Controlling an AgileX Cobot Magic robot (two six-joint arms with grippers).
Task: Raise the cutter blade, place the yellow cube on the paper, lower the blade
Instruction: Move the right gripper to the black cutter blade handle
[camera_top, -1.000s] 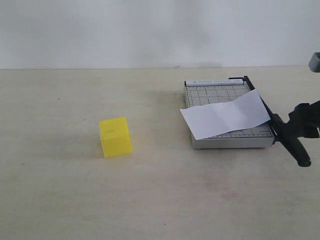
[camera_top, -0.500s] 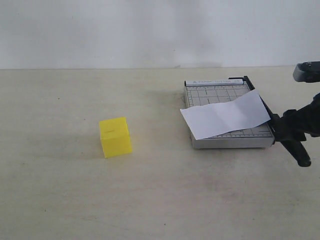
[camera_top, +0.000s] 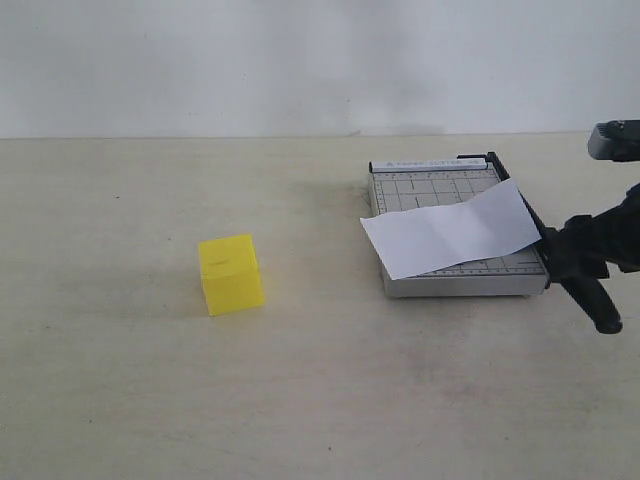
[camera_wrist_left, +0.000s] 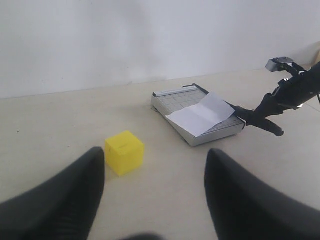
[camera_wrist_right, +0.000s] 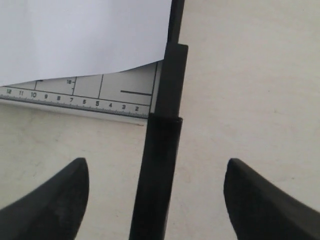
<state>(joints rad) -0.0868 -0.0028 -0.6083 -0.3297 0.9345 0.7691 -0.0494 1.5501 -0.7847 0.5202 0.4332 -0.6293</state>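
A small grey paper trimmer sits on a pale beige table in front of a plain white wall; a white sheet of paper, lightly creased, lies at a slant across the trimmer's gridded board, one corner hanging over the edge that faces the cube; the black cutter blade lies down along the trimmer's opposite edge, its thick rounded handle jutting out past the trimmer's near corner; the yellow cube rests on the bare table well apart from the trimmer, on the side away from the blade, not on the paper; the right gripper hovers at the blade's handle just beyond the trimmer's near corner, jaws spread wide, one finger on either side of the handle with clear gaps, grasping nothing; the left gripper is far from the trimmer, beyond the cube, jaws parted and empty.
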